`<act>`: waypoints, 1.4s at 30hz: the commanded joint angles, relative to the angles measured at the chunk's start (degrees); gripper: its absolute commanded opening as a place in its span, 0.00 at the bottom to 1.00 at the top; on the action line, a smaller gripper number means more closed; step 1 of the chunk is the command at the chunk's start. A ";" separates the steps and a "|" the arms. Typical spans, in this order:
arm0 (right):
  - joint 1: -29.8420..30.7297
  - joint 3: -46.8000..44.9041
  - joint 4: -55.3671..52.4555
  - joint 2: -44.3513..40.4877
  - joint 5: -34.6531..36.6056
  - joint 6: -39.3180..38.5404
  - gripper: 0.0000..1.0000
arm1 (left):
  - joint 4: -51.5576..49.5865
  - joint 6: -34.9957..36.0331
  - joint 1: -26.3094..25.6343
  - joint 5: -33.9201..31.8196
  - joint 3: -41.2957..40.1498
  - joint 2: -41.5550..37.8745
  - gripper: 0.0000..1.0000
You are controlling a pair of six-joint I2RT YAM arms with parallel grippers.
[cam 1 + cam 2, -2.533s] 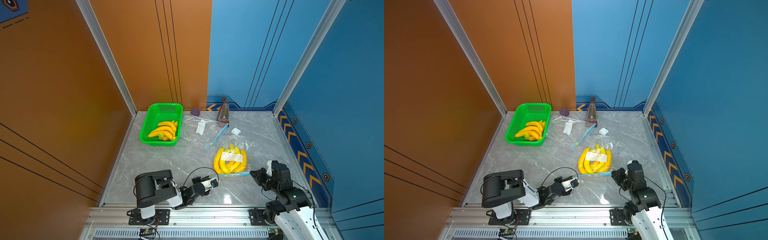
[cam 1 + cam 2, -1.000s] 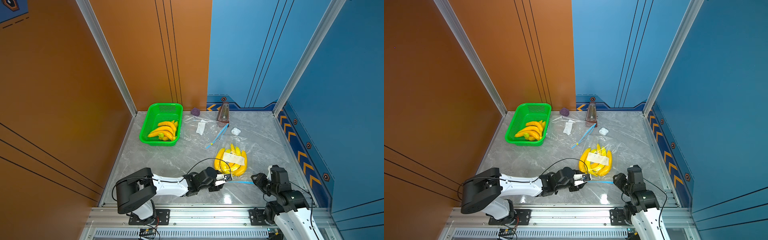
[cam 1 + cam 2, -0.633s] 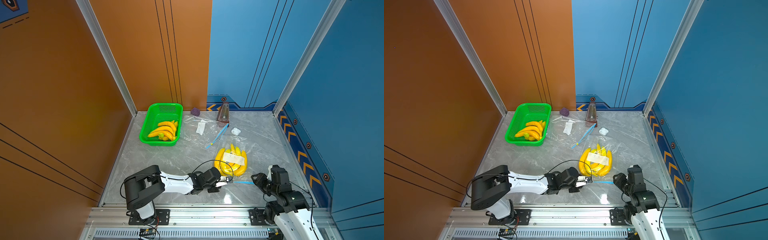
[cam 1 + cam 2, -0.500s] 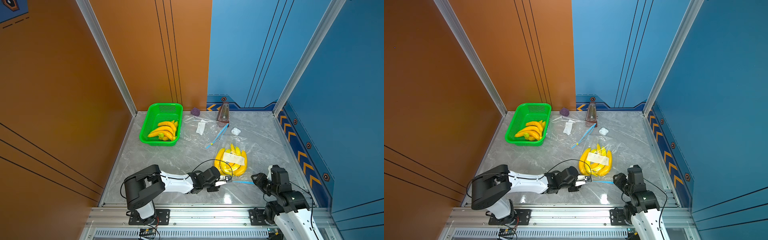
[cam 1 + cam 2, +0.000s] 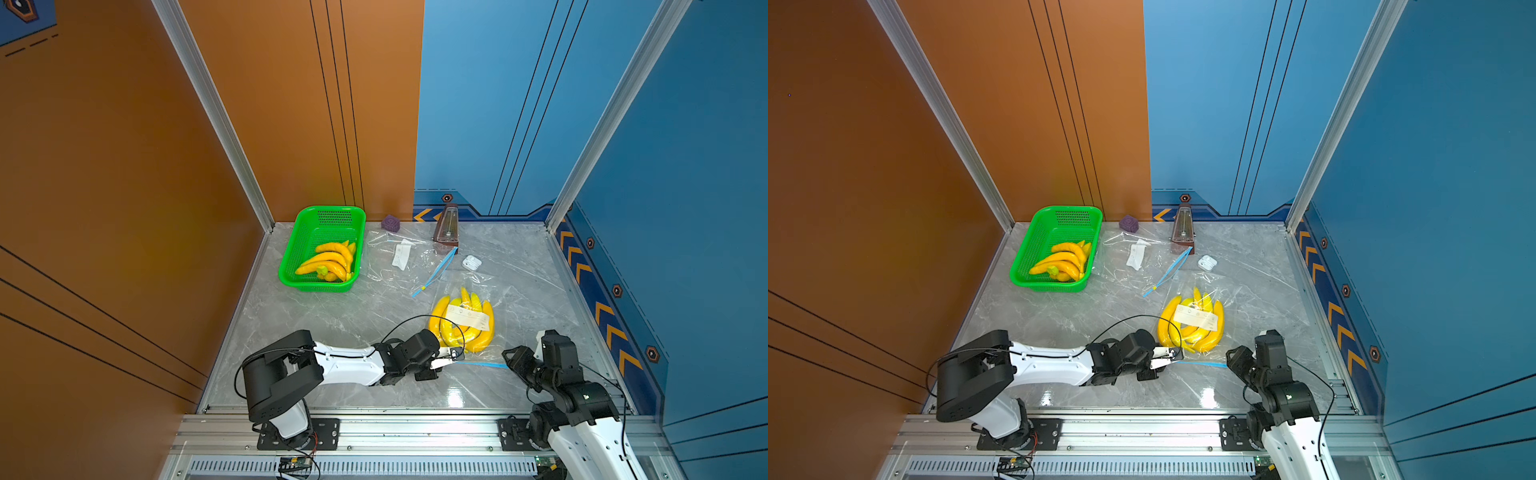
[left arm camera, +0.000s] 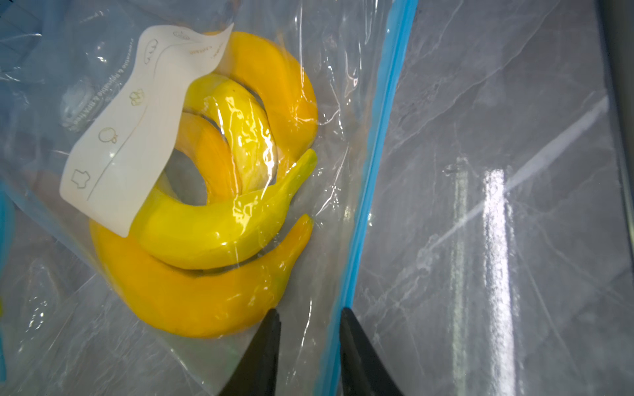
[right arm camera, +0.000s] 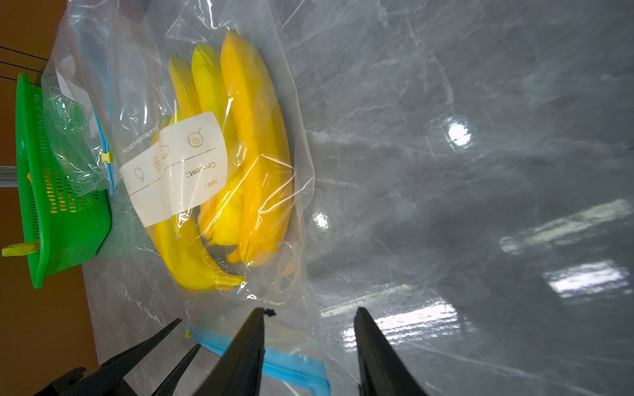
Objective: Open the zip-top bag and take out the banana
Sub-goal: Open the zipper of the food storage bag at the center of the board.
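Low and right of centre in a top view, the zip-top bag [image 5: 505, 291] lies on the surface [image 5: 332, 316] with the bananas [image 5: 461, 328] inside. Its blue zip strip [image 5: 482, 364] looks sealed, so both opening and removal are left to do. The left tool [image 5: 451, 358] and right tool [image 5: 513, 362] sit at the strip's ends. Left wrist view: jaws slightly apart, straddling film beside the strip [image 6: 377, 154]. Right wrist view: jaws well apart over the strip [image 7: 291, 363]; no grip is evident.

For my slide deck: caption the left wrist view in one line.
The left gripper straddles the blue zip strip of the clear bag holding yellow bananas behind a white label.
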 commanded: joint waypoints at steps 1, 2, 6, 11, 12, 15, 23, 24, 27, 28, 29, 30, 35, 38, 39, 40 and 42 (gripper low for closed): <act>-0.16 0.45 -1.24 -0.53 1.13 -0.94 0.45 | -1.01 -0.66 0.88 1.86 0.30 -0.84 0.31; -0.20 0.45 -1.20 -0.62 1.13 -0.85 0.45 | -0.97 -0.65 0.85 1.90 0.38 -0.68 0.30; -0.18 0.36 -1.19 -0.74 1.04 -0.85 0.45 | -0.97 -0.39 0.94 1.82 0.80 0.62 0.29; -0.13 0.27 -1.23 -0.88 0.99 -0.67 0.45 | -1.08 -0.26 1.05 1.90 1.07 1.67 0.28; -0.15 0.23 -1.24 -0.88 1.04 -0.66 0.45 | -1.12 -0.22 0.96 1.90 1.01 1.76 0.28; -0.14 0.26 -1.15 -0.89 1.06 -0.58 0.45 | -1.11 -0.13 0.96 2.55 1.10 2.31 0.29; -0.13 0.36 -1.04 -0.81 0.75 -0.55 0.45 | -1.01 0.22 0.86 -1.49 2.68 5.03 0.22; -0.13 0.30 -1.06 -0.80 0.82 -0.57 0.45 | -1.01 0.22 0.79 -2.22 3.06 5.39 0.19; -0.13 0.28 -1.06 -0.90 0.91 -0.54 0.45 | -0.98 0.49 0.68 -3.32 4.06 6.02 0.12; -0.13 0.27 -1.06 -0.90 1.08 -0.67 0.45 | -0.98 0.49 0.52 -3.83 4.41 6.15 0.09; -0.13 0.15 -1.10 -0.89 1.15 -0.74 0.45 | -1.02 0.57 0.35 -4.10 4.71 6.24 0.07; -0.13 0.27 -1.06 -0.91 1.30 -0.93 0.45 | -0.95 0.57 0.18 -4.38 5.09 6.33 0.04; -0.17 2.28 -2.00 -1.45 1.81 -2.54 0.52 | -0.79 -1.18 -0.98 -7.30 7.80 6.24 0.00; -0.14 4.59 -4.39 -3.37 3.20 -4.13 0.57 | 0.75 -3.93 -1.34 -11.42 9.50 6.07 0.00; -0.13 5.28 -4.88 -4.40 3.29 -4.54 0.57 | 1.42 -4.91 -1.27 -12.39 9.97 5.98 0.00; -0.13 5.66 -5.08 -5.53 3.17 -4.75 0.57 | 1.91 -5.72 -1.34 -13.16 10.37 5.98 0.00; -0.13 6.37 -5.02 -7.98 1.89 -5.24 0.56 | 2.40 -7.22 -1.56 -15.01 11.63 6.28 0.00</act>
